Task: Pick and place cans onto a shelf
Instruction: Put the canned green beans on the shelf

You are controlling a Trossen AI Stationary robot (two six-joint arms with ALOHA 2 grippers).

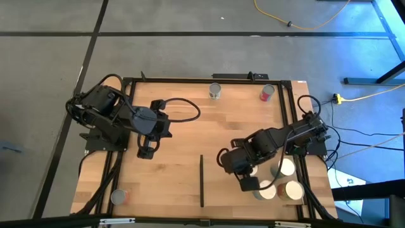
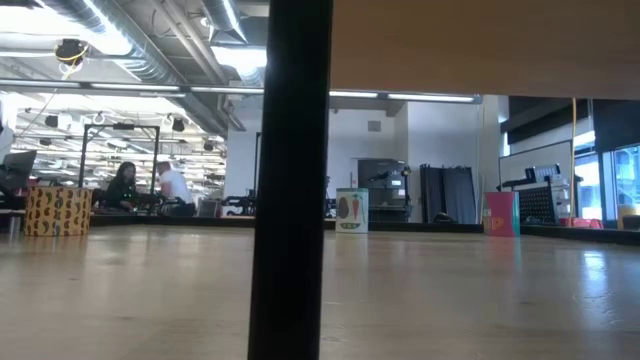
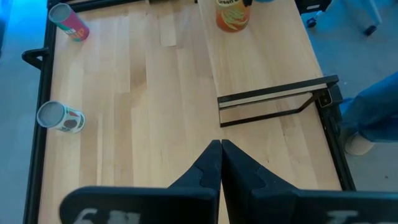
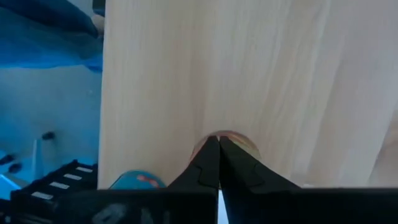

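- High view: the left gripper (image 1: 147, 152) hangs over the left half of the wooden tabletop (image 1: 190, 126), jaws pressed together on nothing. The right gripper (image 1: 248, 183) sits low at the right front, jaws closed, beside a cluster of cans (image 1: 286, 189) on the shelf (image 1: 243, 136), whose thin black strip (image 1: 202, 180) runs near the table's middle. A silver-topped can (image 1: 215, 90) and a red can (image 1: 266, 93) stand at the far edge; another can (image 1: 118, 197) stands at the front left corner.
- Low view: a black post (image 2: 290, 180) fills the foreground; a green-labelled can (image 2: 351, 210) and a red can (image 2: 501, 213) stand far across the table. People sit in the room behind.
- Left wrist view: the fingers (image 3: 208, 165) meet, empty; an orange can (image 3: 232, 14) stands beyond.
- Right wrist view: the fingers (image 4: 208, 158) meet over pale wood, a round can top (image 4: 239, 140) just behind them.
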